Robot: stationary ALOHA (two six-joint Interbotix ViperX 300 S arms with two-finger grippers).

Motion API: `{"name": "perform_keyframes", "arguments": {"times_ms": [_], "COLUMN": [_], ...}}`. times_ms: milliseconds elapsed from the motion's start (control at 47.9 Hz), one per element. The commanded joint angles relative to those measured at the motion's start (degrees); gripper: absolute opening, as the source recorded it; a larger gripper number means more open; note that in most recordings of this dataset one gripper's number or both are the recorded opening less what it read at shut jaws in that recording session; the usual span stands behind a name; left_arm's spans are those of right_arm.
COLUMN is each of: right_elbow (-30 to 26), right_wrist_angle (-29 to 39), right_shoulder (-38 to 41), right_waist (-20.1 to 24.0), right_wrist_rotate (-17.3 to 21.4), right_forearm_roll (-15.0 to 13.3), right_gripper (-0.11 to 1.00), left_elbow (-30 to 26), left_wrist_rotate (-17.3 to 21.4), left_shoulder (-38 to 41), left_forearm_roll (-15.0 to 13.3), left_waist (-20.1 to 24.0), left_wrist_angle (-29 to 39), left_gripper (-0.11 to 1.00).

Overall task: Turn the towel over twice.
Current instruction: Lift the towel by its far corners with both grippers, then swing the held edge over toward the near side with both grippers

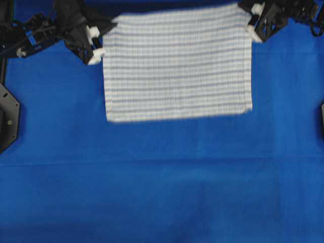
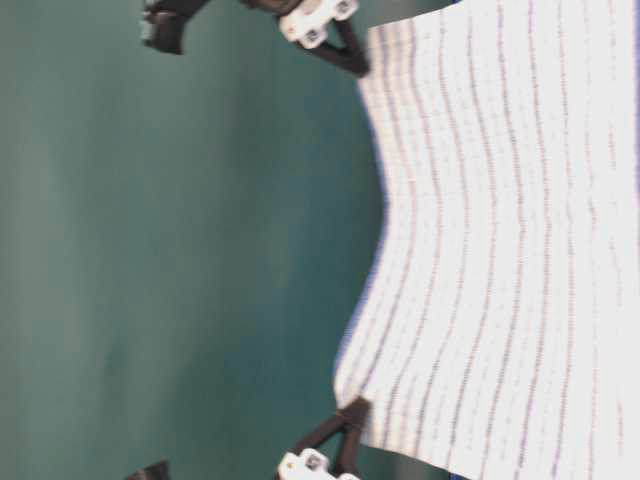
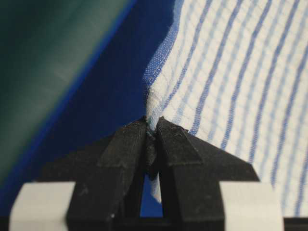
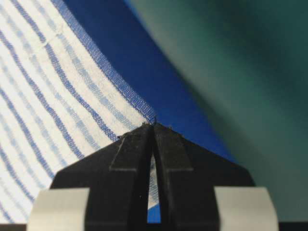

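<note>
Right now you have the towel [image 1: 177, 68] pinched at two corners, one in each pincer; from overhead your left pincer [image 1: 98, 43] sits at the towel's far left corner and your right pincer [image 1: 251, 23] at its far right corner, with the striped cloth spreading toward the near side over the blue cloth [image 1: 162, 177] that covers the worktop. From the left wrist camera you can see the left pincer [image 3: 151, 126] shut tight, its black fingers [image 3: 125, 144] meeting on a bunched corner of the towel [image 3: 231, 72]; from the right wrist camera the right pincer [image 4: 154, 126] is likewise closed, the tips nipping the very corner of the towel [image 4: 53, 101] beside its hemmed edge. From table level you see the towel [image 2: 500, 240] held up off the worktop by both corners; its top edge sags in a shallow curve between the left pincer [image 2: 352, 410] and the right pincer [image 2: 358, 62]; the green wall [image 2: 180, 240] stands behind.
</note>
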Motion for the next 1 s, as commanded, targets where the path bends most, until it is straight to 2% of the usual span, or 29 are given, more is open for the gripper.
{"name": "perform_keyframes", "arguments": {"times_ms": [0, 146, 209, 522, 793, 981], "right_elbow": [-3.3, -6.2, -7.4, -11.5, -9.4, -6.6], "right_wrist_angle": [2.0, 5.0, 5.9, 10.5, 14.9, 19.6], "right_shoulder": [-2.7, -5.1, -6.2, -11.2, -17.1, -21.3], "right_waist": [-0.6, -0.7, -0.7, -0.4, 4.6, 10.9], "right_wrist_rotate": [-0.8, -2.2, -2.7, -4.5, -3.7, -2.5], "right_forearm_roll": [-0.2, -0.2, -0.2, -0.2, 0.0, 1.5], "right_gripper": [0.02, 0.02, 0.02, 0.02, 0.02, 0.02], "left_elbow": [-2.4, -4.5, -5.4, -8.0, -6.9, -4.8], "left_wrist_rotate": [0.4, 1.3, 3.3, 3.3, 3.4, 3.3], "left_shoulder": [-2.7, -5.4, -6.4, -9.6, -14.3, -17.6], "left_forearm_roll": [0.0, -0.1, -0.1, -0.1, 0.0, 0.0], "left_waist": [1.7, 3.4, 3.9, 4.7, 3.5, 0.2], "left_wrist_angle": [0.8, 3.0, 3.6, 4.2, 7.0, 10.2], "left_gripper": [0.03, 0.03, 0.03, 0.03, 0.03, 0.03]}}
